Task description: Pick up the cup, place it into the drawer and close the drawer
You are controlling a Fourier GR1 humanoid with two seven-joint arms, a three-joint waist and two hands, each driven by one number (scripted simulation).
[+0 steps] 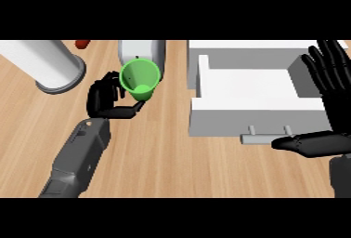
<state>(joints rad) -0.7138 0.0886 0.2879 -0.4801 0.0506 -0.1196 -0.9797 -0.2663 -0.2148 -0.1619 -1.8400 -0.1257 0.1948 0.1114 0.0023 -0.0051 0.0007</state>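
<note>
One view only is supplied, the head view, looking steeply down at the wooden counter point(158, 158).

Head view. The left hand point(106, 100) sits at centre-left with its fingers and thumb curled round the green cup point(141, 78). The cup is tilted, its open mouth facing the camera, and appears lifted clear of the counter, though contact underneath cannot be confirmed. It lies well to the left of the drawer point(257, 88), not yet over it. The drawer stands pulled out at upper right, a white box with its interior exposed and nothing visible inside; its handle point(267, 135) projects from the front panel toward the robot. The right hand point(329, 102) rests at the right edge beside the drawer, fingers straight and spread upward, thumb extended, holding nothing. Behind the cup is a white rounded object point(147, 49); a large white cylinder point(51, 65) lies at upper left, with a small red item point(82, 43) near it.

Assessment: pick-up appears complete; the step in hand is the carry to the drawer. The next move calls for moving the cup rightward over the near drawer wall, lowering it inside, and opening the fingers. Closing then requires a push on the front panel or handle, away from the robot.
</note>
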